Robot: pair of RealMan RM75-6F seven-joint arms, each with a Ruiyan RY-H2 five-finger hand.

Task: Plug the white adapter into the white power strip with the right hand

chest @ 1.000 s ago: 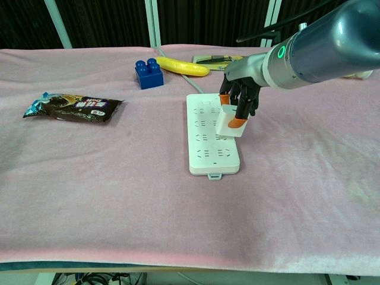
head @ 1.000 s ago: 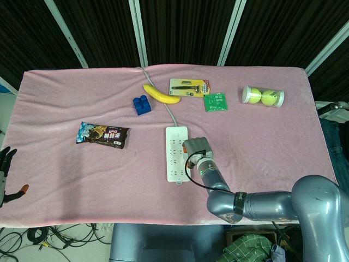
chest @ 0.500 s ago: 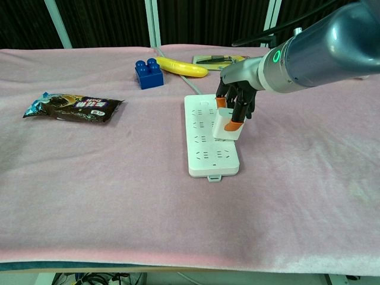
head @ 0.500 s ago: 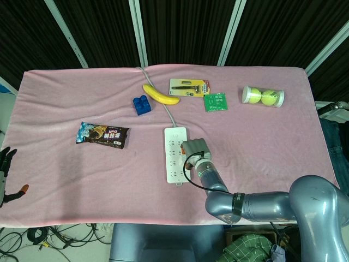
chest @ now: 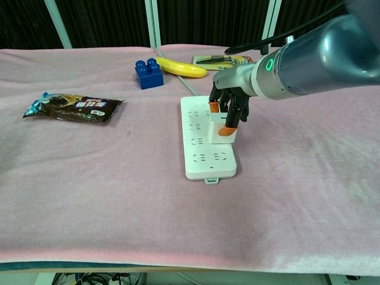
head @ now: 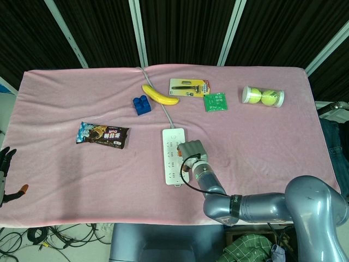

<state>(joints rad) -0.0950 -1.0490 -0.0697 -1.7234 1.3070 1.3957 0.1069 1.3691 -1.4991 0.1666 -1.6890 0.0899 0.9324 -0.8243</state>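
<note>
The white power strip [chest: 199, 155] [head: 170, 170] lies flat mid-table, its cord running back toward the far edge. My right hand [chest: 228, 104] [head: 191, 150] grips the white adapter [chest: 219, 132] from above, fingers wrapped round its top. The adapter stands upright on the strip's right half, about midway along it; its underside is hidden, so I cannot tell how deep the pins sit. My left hand [head: 5, 166] hangs off the table's left edge in the head view, fingers apart and holding nothing.
A blue toy brick [chest: 148, 73], a banana [chest: 182, 67] and a carded tool [chest: 222, 59] lie behind the strip. A snack wrapper [chest: 74, 107] is at the left. In the head view a green board [head: 215, 102] and a tennis-ball tube [head: 263, 96] sit at the back right.
My right hand has carried the adapter leftward over the strip and lower, and the strip itself has slid a little to the left. The left hand has not moved.
</note>
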